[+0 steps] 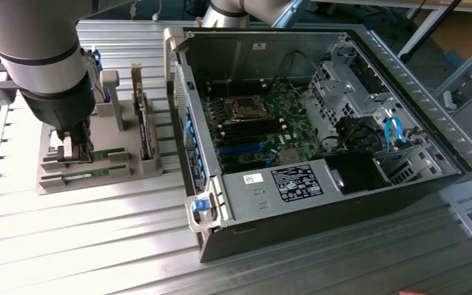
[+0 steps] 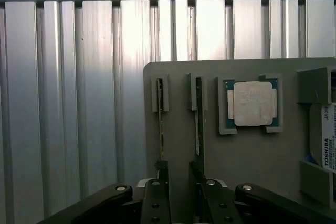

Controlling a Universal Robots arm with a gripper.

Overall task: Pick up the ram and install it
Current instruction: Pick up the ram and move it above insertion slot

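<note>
Two rams stand on edge in the slots of a grey holder (image 2: 236, 171): one ram (image 2: 160, 129) and a second ram (image 2: 199, 124), both slim green sticks. My gripper (image 2: 179, 174) is open, low over the near ends of the two sticks. One finger (image 2: 157, 192) lines up with the first stick and the other finger (image 2: 206, 195) with the second. Bare holder shows between them, and nothing is held. In the exterior view the gripper (image 1: 76, 150) hangs over the holder (image 1: 96, 175) at the exterior view's left, with a green stick (image 1: 98, 153) beside it.
A square silver processor (image 2: 252, 103) and a labelled drive (image 2: 325, 145) sit in the same holder. A taller card (image 1: 142, 123) stands upright on it. The open computer case (image 1: 211, 203) with its motherboard (image 1: 244, 132) lies at the exterior view's right, on a ribbed aluminium table (image 1: 96, 246).
</note>
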